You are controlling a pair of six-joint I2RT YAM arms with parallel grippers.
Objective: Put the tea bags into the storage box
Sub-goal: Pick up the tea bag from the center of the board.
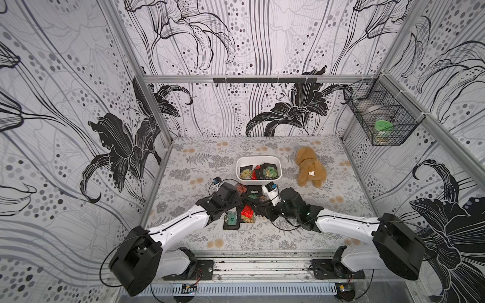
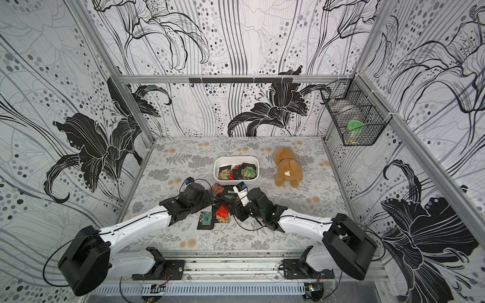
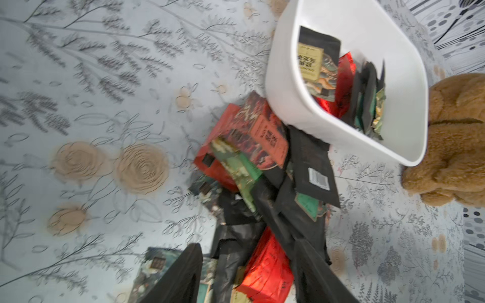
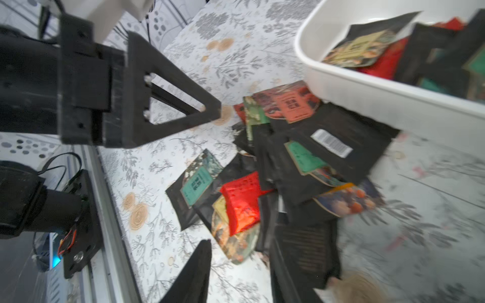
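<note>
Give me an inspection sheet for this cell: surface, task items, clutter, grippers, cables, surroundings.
Surface: floral table cover, no spills seen.
Job's things: storage box partly filled; loose tea bags piled just in front of it.
Clutter: plush toy beside the box, apart from it.
Grippers: left gripper and right gripper open over the pile, nothing held.
Cables: black cable loops beside the left wrist.
Surroundings: wire basket on the side wall, green-lidded container inside.
</note>
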